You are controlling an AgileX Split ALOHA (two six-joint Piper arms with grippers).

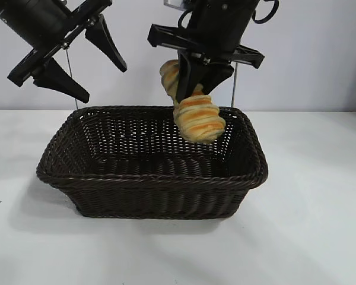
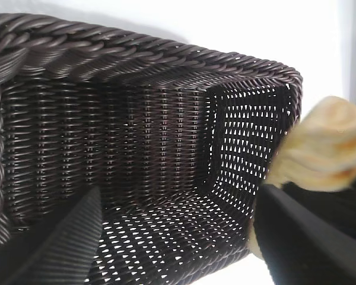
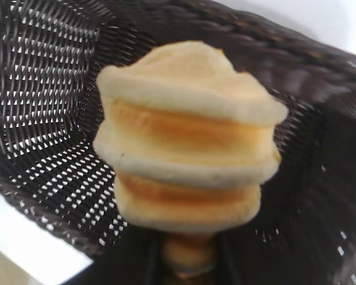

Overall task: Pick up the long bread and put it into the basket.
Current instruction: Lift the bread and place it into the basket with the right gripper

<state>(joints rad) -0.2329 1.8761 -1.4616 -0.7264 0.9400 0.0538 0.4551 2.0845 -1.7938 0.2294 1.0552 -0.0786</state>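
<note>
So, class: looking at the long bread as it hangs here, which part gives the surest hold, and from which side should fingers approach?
The middle. The long bread is oblong with crosswise ridges, so fingers closing across its narrow waist from above seat between ridges. That is how the right gripper holds it, tilted, over the basket. The left gripper hangs open above the basket's left end.

Right tool (image 1: pixel 197 76) clamped, left tool (image 1: pixel 95 59) spread, both raised
</note>
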